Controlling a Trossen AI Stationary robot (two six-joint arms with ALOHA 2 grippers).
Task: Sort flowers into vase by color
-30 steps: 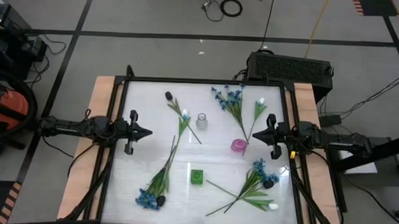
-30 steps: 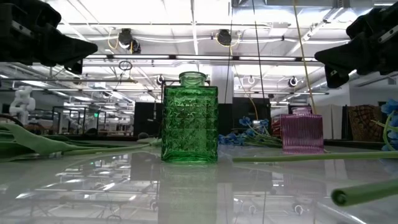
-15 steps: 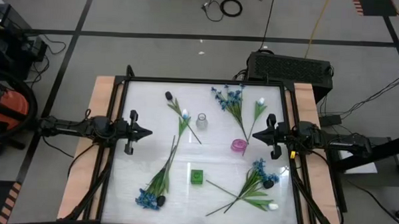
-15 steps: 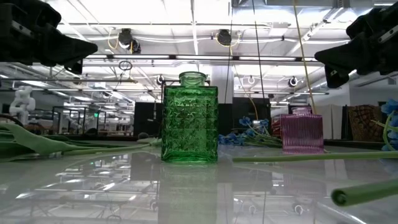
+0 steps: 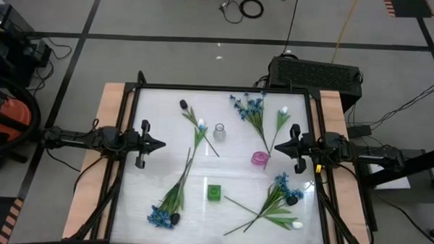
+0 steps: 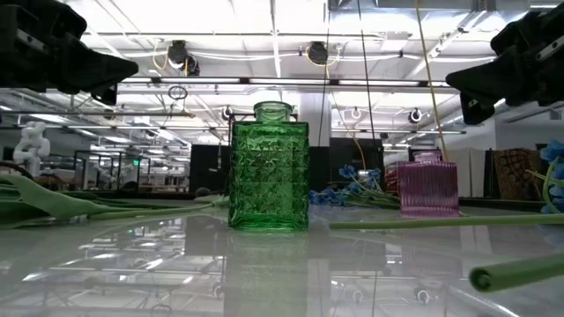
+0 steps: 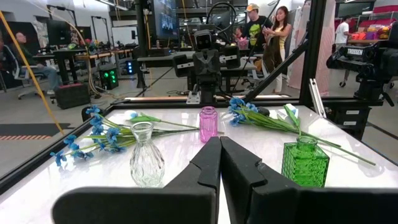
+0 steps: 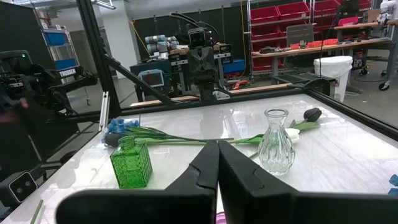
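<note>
Centrally, 3 vases (image 5: pixel 219 131) among scattered flowers (image 5: pixel 255 113), between clenched, empty left end effector (image 5: pixel 160 143) and right end effector (image 5: pixel 275 147).

I see the flowers all lying flat on the table, none in a vase. One blue bunch (image 5: pixel 162 216) lies near the front left, another (image 5: pixel 248 105) at the back, a third (image 5: pixel 286 187) at front right beside a dark bud (image 5: pixel 292 201) and a white bud (image 5: pixel 296 225). The clear vase (image 5: pixel 219 131), pink vase (image 5: pixel 259 158) and green vase (image 5: pixel 213 192) stand upright, empty.
</note>
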